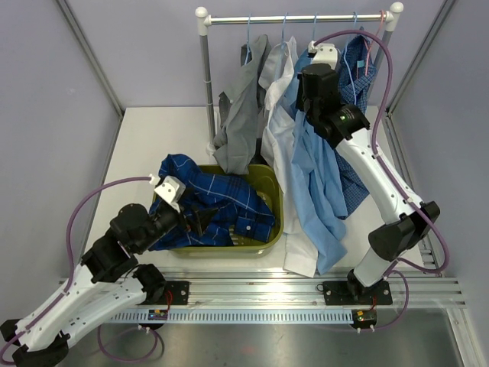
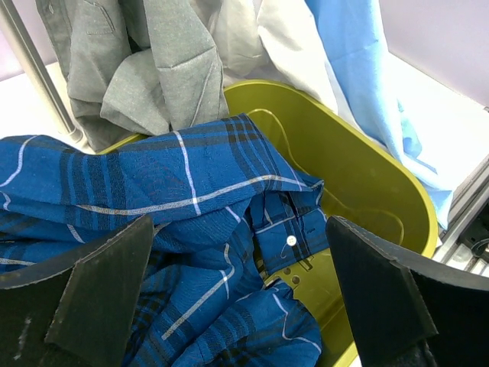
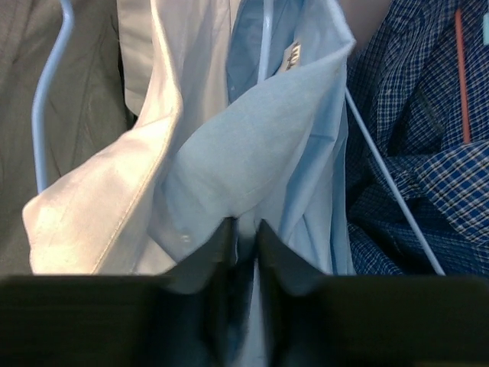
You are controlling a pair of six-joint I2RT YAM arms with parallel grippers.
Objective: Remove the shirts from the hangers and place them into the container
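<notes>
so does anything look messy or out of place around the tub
Yes. The dark blue check shirt is only partly in the container: it bunches over the left rim and spills outside. The grey shirt, hanging from the rail, also droops down to the tub's far rim.

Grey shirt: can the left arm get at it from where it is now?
Probably yes. The left gripper hovers open over the container, and the grey shirt hangs just beyond the far rim, straight ahead. The dark blue checked shirt lies below the fingers, not between.
</notes>
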